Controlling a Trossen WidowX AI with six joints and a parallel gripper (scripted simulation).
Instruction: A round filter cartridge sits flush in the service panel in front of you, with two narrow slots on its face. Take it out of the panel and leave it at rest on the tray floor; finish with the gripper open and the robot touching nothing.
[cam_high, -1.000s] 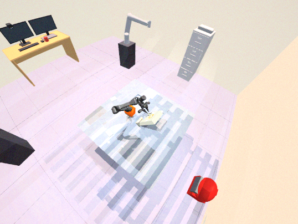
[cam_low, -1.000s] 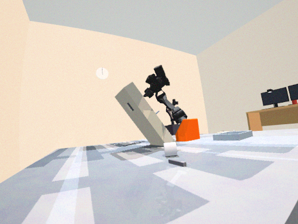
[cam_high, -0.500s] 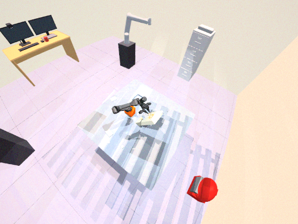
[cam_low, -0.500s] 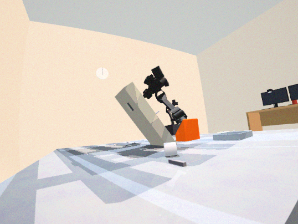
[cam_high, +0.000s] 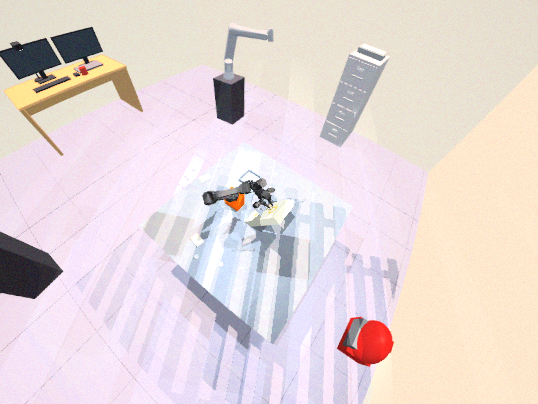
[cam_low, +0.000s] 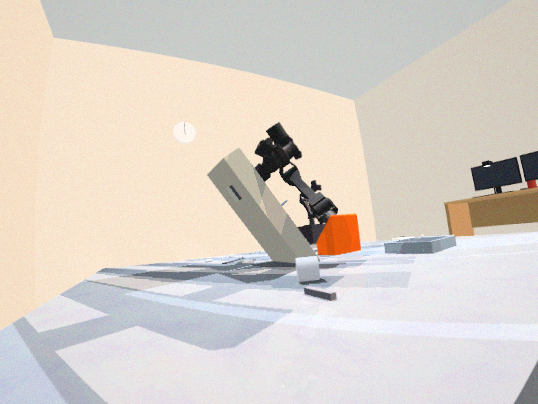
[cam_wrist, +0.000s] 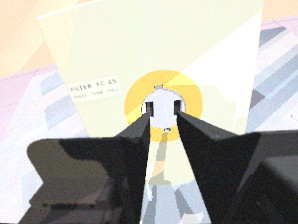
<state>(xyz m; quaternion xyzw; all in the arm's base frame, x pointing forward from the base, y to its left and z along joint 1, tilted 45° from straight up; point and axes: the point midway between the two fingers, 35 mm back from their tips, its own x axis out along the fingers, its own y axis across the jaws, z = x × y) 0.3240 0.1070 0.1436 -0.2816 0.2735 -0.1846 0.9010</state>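
Observation:
The round white filter cartridge (cam_wrist: 164, 99) sits in the yellow ring (cam_wrist: 132, 102) on the tilted panel (cam_high: 275, 218) (cam_low: 262, 215) (cam_wrist: 100, 45). Its two dark slots stand upright, left and right on its face. My gripper (cam_wrist: 163, 116) is partly open, with nothing held between its fingers. In the wrist view its two fingertips line up with the slots, just at their lower ends; whether they reach into them I cannot tell. In the exterior view the panel's edge hides the fingertips. The tray (cam_high: 248, 171) (cam_low: 410, 248) lies away from the panel, beyond the arm in the top view.
An orange block (cam_high: 236, 202) (cam_low: 340, 235) stands beside the arm, between panel and tray in the exterior view. A small white piece (cam_low: 307, 270) and a dark bar (cam_low: 320, 293) lie near the panel's foot. A label (cam_wrist: 94, 87) is on the panel left of the ring.

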